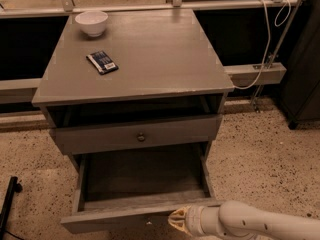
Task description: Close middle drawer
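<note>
1. The middle drawer (142, 179) stands pulled far out, below the counter's (150, 59) front edge.
2. My gripper (176, 218) sits at that drawer's front panel, right of centre, on the side of the counter's front right corner; it is shut, but I cannot tell whether it has hold of anything.
3. The upper drawer (100, 140) juts slightly past the front edge.
4. A bowl (91, 22) sits at the back left corner; a dark packet (102, 62) lies near the left edge.

middle drawer (145, 181) pulled out, claw (176, 218) at its front
</note>
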Controlling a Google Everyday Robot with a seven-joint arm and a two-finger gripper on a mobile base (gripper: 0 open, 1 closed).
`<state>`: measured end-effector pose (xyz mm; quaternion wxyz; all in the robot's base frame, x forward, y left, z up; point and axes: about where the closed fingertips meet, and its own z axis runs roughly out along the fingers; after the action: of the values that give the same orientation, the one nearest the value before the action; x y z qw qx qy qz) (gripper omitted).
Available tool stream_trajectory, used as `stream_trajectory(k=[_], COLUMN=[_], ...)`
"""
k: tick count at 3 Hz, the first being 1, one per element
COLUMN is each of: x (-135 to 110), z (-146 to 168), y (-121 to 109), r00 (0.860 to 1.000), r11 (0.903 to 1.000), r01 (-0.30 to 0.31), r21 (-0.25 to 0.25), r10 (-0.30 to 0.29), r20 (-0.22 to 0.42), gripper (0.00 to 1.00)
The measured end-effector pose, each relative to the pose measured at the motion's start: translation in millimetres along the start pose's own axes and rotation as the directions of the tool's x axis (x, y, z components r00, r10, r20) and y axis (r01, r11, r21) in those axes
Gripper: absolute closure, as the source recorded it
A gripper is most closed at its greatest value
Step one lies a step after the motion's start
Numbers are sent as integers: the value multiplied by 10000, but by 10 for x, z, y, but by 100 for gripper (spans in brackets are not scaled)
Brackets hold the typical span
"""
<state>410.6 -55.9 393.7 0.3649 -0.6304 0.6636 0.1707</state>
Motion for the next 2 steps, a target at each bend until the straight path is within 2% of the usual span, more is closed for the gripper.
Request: stream_trajectory(k=[1, 2], x=[20, 24], z=[145, 192], y=[-116, -200], r00=[9977, 9955], r11=[9948, 9882], r01=[-671, -941], r21=[766, 1209], r10=[667, 925], r20=[86, 188], gripper=[100, 100])
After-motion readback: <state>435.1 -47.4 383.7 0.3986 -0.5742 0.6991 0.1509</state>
